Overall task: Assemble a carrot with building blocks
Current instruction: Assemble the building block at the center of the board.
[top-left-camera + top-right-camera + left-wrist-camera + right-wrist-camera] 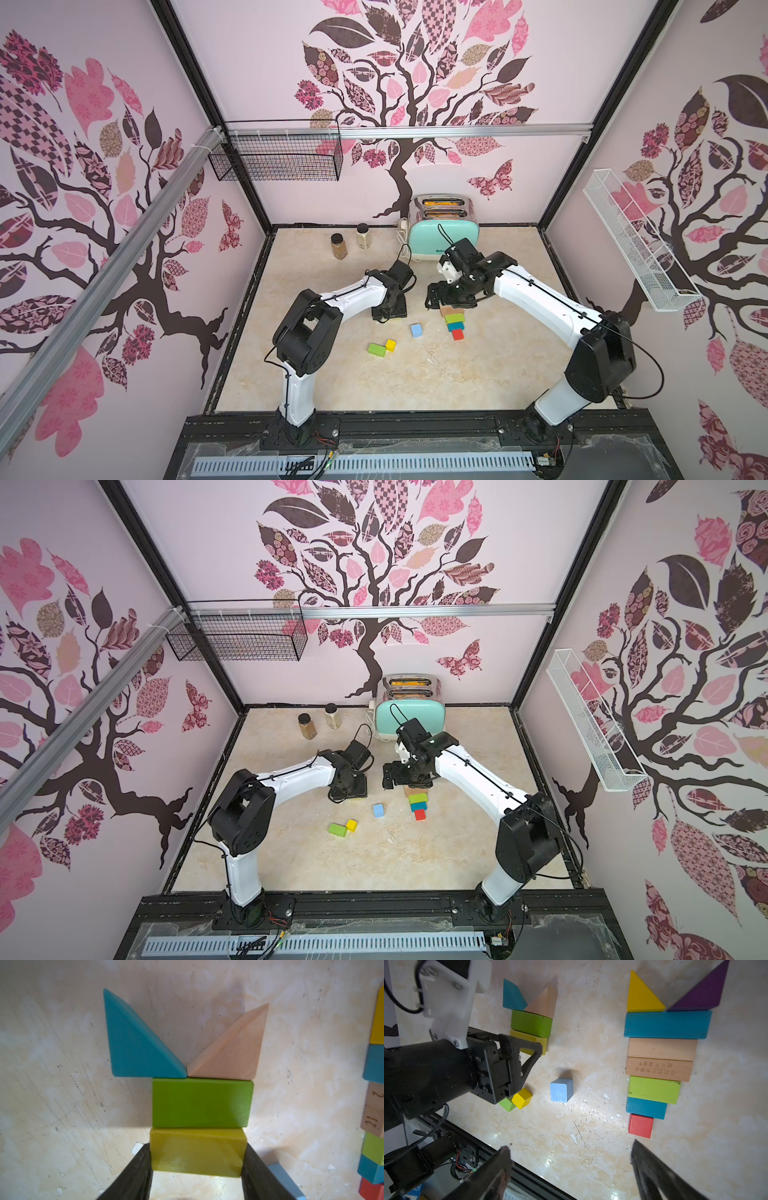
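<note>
On the pale table (415,382), a finished carrot (660,1057) lies beneath the right gripper (571,1146), which is spread wide and empty. Beside it a second one takes shape: teal wedge (133,1043), tan wedge (232,1049), green bar (201,1103), then the yellow bar (197,1140), clamped by its ends in the left gripper (196,1159) and touching the green bar. The yellow bar is best squared flush and centred before release, with the gripper lifting straight up so the wedges are not nudged. A blue cube (561,1089) and a yellow cube (522,1098) lie nearby.

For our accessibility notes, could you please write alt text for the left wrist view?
The left gripper holds a yellow bar against a green bar on the pale table. Beyond that, a teal wedge and a tan wedge meet at their tips in a V.
</note>
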`<state>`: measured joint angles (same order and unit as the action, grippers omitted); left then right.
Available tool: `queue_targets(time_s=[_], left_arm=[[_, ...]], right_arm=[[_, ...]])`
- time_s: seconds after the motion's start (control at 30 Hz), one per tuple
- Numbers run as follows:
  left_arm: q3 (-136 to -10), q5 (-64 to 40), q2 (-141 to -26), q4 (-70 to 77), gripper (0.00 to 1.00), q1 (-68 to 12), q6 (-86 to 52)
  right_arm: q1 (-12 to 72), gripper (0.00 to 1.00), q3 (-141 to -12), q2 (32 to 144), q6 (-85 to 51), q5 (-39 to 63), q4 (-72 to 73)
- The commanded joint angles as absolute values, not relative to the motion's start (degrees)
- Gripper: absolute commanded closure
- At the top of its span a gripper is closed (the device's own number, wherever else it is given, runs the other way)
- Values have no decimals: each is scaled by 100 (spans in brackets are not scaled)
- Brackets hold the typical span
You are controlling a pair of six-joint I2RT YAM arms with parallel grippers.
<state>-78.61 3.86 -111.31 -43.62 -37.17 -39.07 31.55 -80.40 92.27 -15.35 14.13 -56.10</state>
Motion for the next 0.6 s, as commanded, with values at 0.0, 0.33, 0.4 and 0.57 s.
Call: queue_targets(time_s=[0.0, 0.33, 0.4, 0.57], left_arm=[[-7874, 548, -11351, -4535, 41, -3718, -3834], [-7683, 639, -11013, -4351, 26, -3718, -3847], [-7655, 625, -10922, -4312, 25, -3713, -3858], [-7478, 646, -10405, -4286, 21, -3721, -3904]], right_arm=[[3120, 7, -8049, 9167, -1456, 1424, -5577], [3104, 7, -8042, 9152, -1480, 1452, -5572], [3110, 7, -8068, 9141, -1477, 1453, -5572], [3108, 7, -8138, 9098, -1490, 1456, -5641]])
